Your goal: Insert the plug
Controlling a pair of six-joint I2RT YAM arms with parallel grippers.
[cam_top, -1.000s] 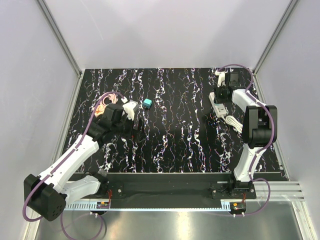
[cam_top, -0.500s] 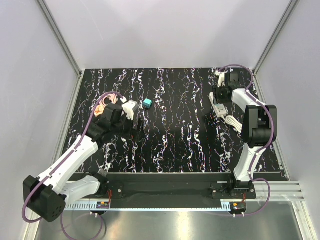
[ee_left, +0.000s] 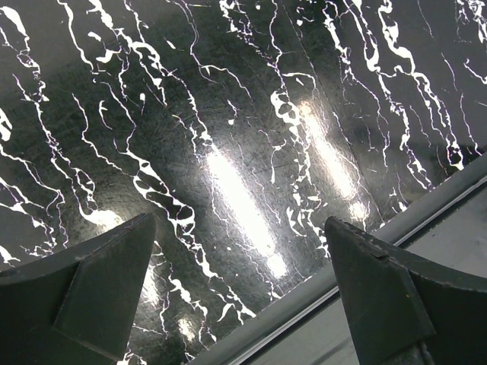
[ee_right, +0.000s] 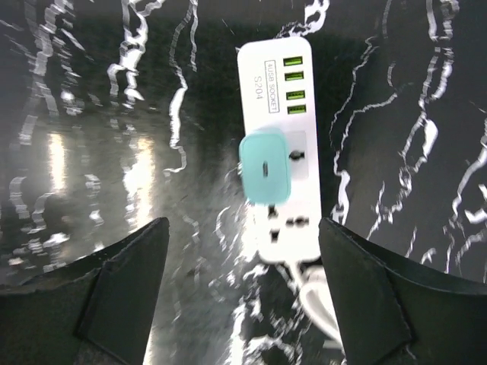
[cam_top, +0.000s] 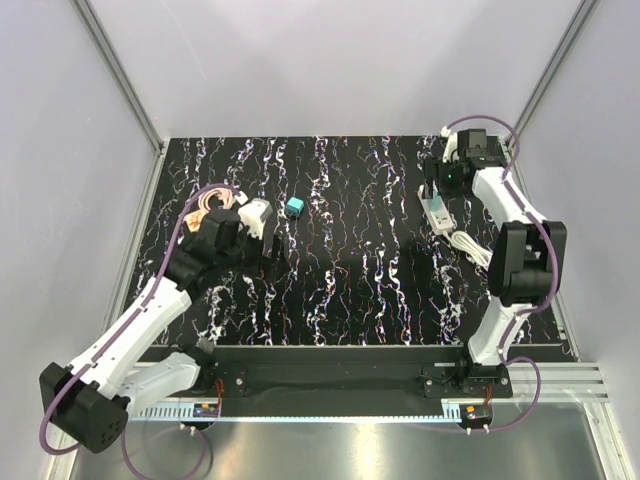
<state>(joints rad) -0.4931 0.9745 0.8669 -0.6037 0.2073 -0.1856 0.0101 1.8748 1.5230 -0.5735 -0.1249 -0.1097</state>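
— On the table, left of centre in the overhead view: is that the plug (cam_top: 294, 207)?
— Yes, the small teal-blue cube on the dark marbled table (cam_top: 360, 290). It lies just beyond the left gripper (ee_left: 240, 228), apart from it. That gripper's jaws stand wide with nothing between them.
— And the right gripper (ee_right: 243, 228)?
— Spread wide above the white power strip (ee_right: 300, 228), holding nothing. A paler mint-green cube (ee_right: 266, 169) sits on the strip.
— How will the teal one handle?
— Probably light, rigid and smooth-sided, so it may skid or twist. I'd pinch two opposite flat faces squarely. I cannot make out its pins.
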